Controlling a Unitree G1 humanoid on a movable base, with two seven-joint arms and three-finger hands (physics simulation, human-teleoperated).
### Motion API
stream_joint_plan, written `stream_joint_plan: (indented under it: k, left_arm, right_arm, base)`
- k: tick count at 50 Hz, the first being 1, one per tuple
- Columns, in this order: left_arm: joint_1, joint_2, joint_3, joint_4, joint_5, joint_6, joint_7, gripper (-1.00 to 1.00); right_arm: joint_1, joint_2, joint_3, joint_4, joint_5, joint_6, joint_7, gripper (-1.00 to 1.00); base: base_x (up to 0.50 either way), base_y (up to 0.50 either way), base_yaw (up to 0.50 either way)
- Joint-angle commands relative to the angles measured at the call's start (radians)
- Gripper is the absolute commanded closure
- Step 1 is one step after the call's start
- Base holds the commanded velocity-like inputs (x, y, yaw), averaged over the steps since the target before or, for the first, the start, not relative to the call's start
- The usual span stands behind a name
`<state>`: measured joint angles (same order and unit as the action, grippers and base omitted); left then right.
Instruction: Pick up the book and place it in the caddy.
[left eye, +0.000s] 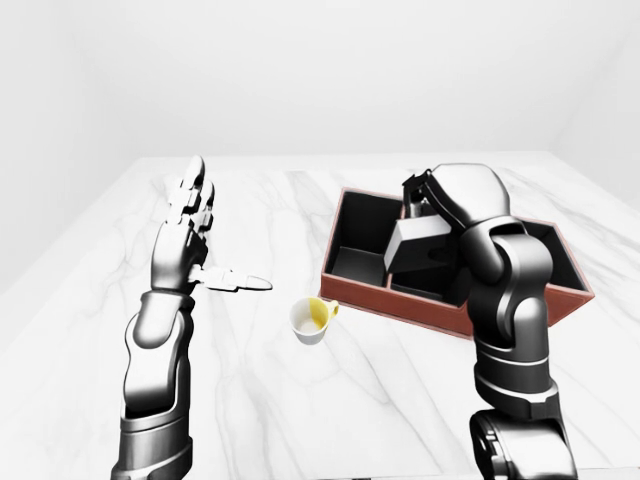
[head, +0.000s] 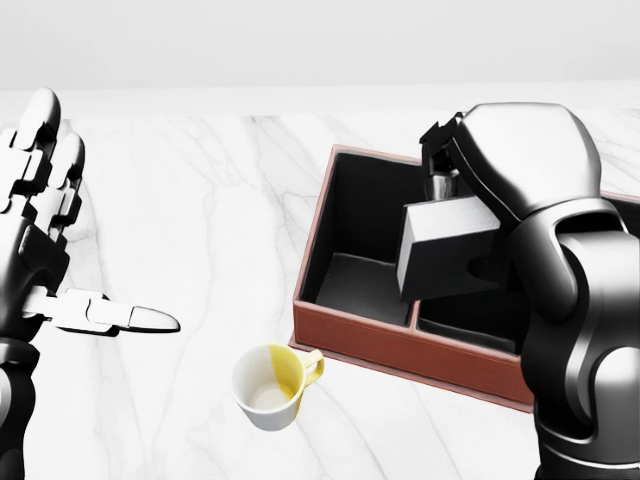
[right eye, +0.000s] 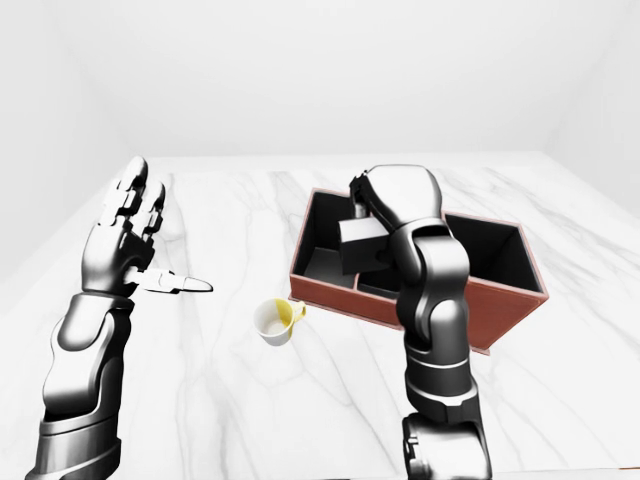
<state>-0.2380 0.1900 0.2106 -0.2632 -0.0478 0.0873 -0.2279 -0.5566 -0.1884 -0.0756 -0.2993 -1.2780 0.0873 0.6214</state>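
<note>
A dark grey book (head: 450, 250) hangs tilted over the middle of the red-brown caddy (head: 380, 345), above the divider between its black compartments. My right hand (head: 438, 180) is bent down over the caddy and is shut on the book's upper edge; my forearm hides the book's right end. In the left-eye view the book (left eye: 420, 245) is still above the caddy's walls. My left hand (head: 90, 235) is raised at the left of the head view, open and empty, fingers up and thumb pointing right.
A white cup with a yellow inside (head: 268, 388) lies on the white marble table (head: 200, 200) just left of the caddy's near corner. The table's edge (left eye: 300, 477) runs along the bottom of the left-eye view.
</note>
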Motion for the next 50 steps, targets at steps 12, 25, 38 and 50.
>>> stream_joint_plan:
  k: [12,25,38,50]
  left_arm:
    - [-0.007,0.000,-0.007,0.027,0.007,0.000,0.000,-1.00]
    - [-0.010,-0.002,-0.011,0.028,0.013,0.000,0.000,-1.00]
    - [-0.007,0.001,-0.003,0.017,0.008,0.000,0.000,-1.00]
    - [-0.008,0.001,-0.005,0.026,0.008,0.000,0.001,-1.00]
  right_arm:
    - [0.001,-0.065,-0.041,0.086,0.059,0.000,-0.112,1.00]
    - [0.017,-0.088,-0.058,0.087,0.067,0.000,-0.131,1.00]
    - [0.031,-0.098,-0.064,0.124,0.080,0.000,-0.176,1.00]
    - [0.025,-0.103,-0.061,0.193,0.097,0.000,-0.242,1.00]
  base:
    - [0.00,0.00,0.00]
    - [0.00,0.00,0.00]
    - [0.00,0.00,0.00]
    - [0.00,0.00,0.00]
